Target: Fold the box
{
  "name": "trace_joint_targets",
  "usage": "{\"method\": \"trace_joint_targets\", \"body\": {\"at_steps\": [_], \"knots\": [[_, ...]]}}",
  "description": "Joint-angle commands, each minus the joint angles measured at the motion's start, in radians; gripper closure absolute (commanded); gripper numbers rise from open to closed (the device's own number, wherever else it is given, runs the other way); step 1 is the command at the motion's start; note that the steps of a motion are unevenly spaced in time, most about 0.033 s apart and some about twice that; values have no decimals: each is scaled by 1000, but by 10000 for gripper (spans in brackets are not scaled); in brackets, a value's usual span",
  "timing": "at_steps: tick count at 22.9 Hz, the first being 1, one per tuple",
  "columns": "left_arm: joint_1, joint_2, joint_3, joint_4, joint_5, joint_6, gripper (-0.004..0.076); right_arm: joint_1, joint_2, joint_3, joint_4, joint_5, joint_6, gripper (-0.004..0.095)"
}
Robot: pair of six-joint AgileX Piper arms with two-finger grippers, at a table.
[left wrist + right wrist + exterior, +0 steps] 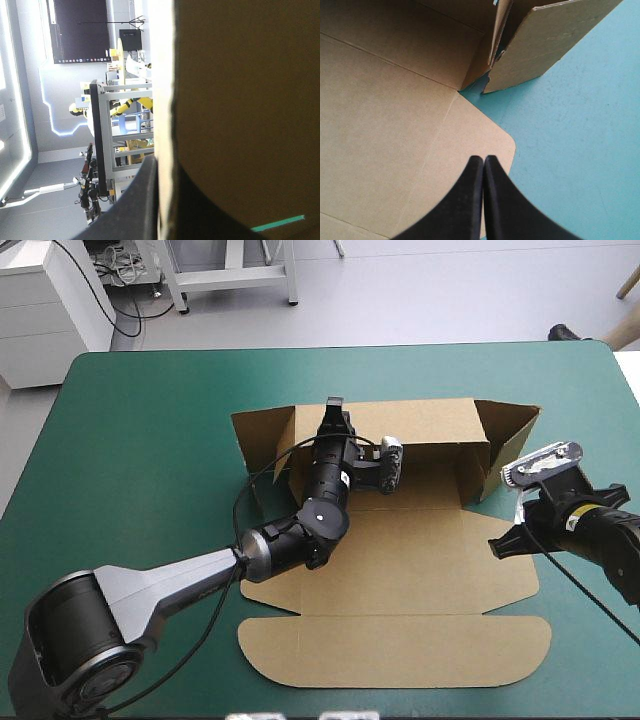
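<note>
Your left hand [334, 412] grips the raised rear wall of the box [400, 570], your right hand [484, 161], clenched and empty, hangs over its flat side flap: 3 walls up, front and lid unfolded on the worktop [150, 440].

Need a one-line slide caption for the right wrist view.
Right pincer, shut, above the box's rounded side flap; raised walls ahead, teal-green cover beside.
</note>
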Motion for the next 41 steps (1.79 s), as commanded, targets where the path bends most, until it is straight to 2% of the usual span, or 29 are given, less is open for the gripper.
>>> {"method": "trace_joint_targets", "body": {"at_steps": [1, 6, 9, 11, 13, 15, 18, 24, 29, 32, 33, 35, 37, 41], "knots": [[-5, -43, -27, 31, -24, -21, 731, -4, -12, -26, -10, -58, -9, 929], [-5, -43, -27, 31, -46, -21, 731, -4, 13, -26, -8, -56, -7, 900], [-5, -43, -27, 31, -46, -21, 731, -4, 36, -26, -6, -52, 33, 795], [-5, -43, -27, 31, -46, -21, 731, -4, 51, -26, 10, -52, 63, 665], [-5, -43, -27, 31, -46, -21, 731, -4, 70, -26, 56, -52, 66, 448], [-5, -43, -27, 31, -46, -21, 731, -4, 81, -26, 84, -52, 59, 287], [-5, -43, -27, 31, -46, -21, 731, -4, 104, -26, 127, -48, 57, 125], [-5, -43, -27, 31, -46, -21, 731, -4, 169, -26, 267, -50, 57, 124], [-5, -43, -27, 31, -45, -21, 731, -4, 169, -52, 233, -77, 57, 144], [-5, -43, -27, 31, -43, -21, 731, -4, 162, -210, 117, -93, 165, 145], [-5, -43, -27, 31, -44, -21, 731, -4, 177, -292, 9, -78, 243, 145], [-5, -43, -27, 31, -42, -21, 731, -4, 231, -436, -143, -7, 318, 161], [-5, -43, -27, 31, -44, -21, 731, -4, 318, -582, -245, 77, 339, 191], [-5, -43, -27, 31, -44, -21, 731, -4, 470, -772, -261, 130, 325, 246]]}}
